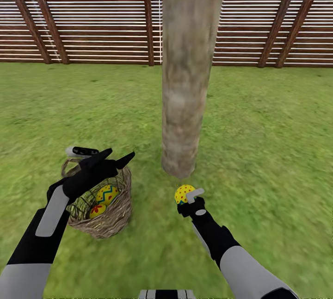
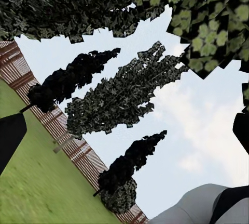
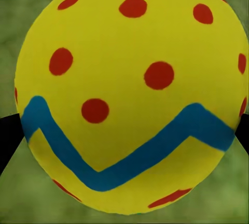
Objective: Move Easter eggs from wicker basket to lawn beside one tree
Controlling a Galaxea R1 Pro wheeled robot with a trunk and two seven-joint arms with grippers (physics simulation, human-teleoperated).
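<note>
Right gripper, lower centre of frame, is clamped on a dotted egg just short of the tree. Left gripper stands parted and empty above the wicker basket, two eggs inside. Risk: released above the lawn, the egg may roll off.

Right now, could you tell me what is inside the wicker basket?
Two eggs lie in the basket: one with a zigzag, one with a red flower. The left gripper and arm cover part of its inside.
</note>
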